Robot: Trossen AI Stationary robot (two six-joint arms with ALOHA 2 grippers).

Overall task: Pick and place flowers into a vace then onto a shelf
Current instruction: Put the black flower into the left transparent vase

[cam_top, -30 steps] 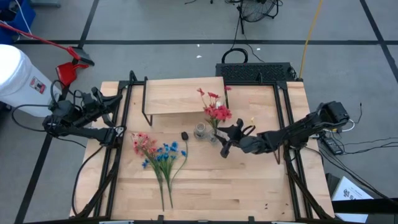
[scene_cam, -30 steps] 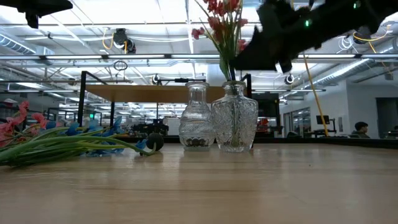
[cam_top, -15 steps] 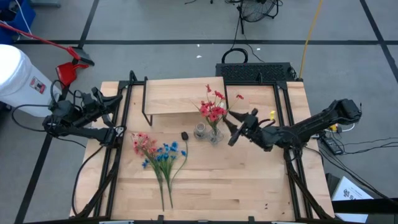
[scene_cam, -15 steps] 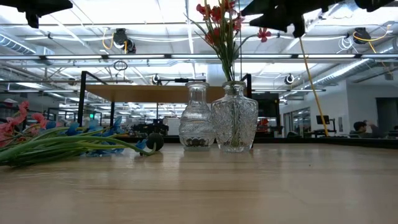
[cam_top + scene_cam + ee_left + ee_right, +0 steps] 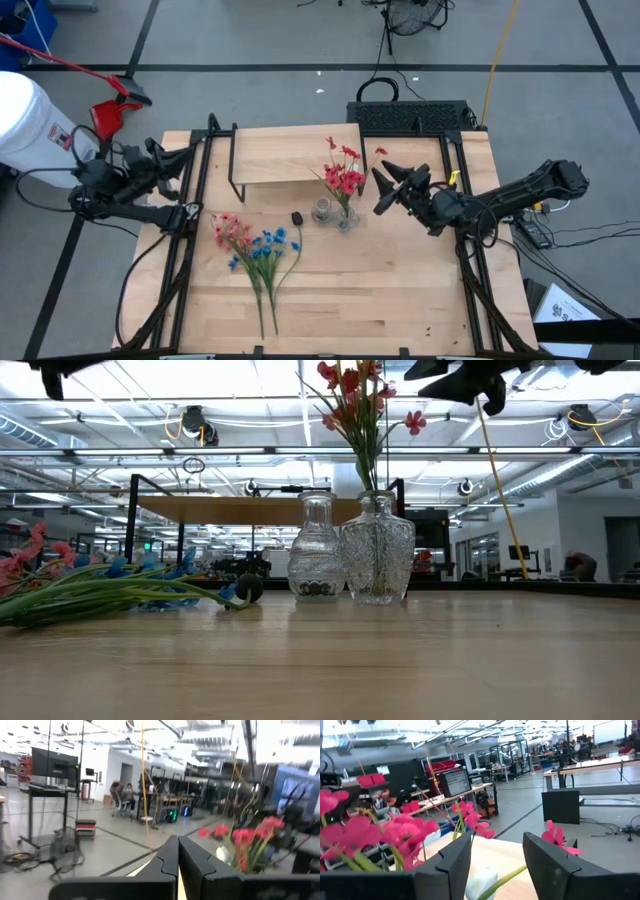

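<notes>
Your right gripper (image 5: 383, 189) hangs with fingers parted and empty, just beside the red flower spray with one white bud (image 5: 342, 176), which stands in the cut-glass vase (image 5: 377, 549). Your left gripper (image 5: 172, 159) waits fully closed, well apart at the table's edge.

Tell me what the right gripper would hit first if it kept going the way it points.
Most likely the red flowers standing in the vase: the open right gripper points toward them, and their blossoms fill its wrist view. Depth is unclear, so it might pass above some blooms.
</notes>
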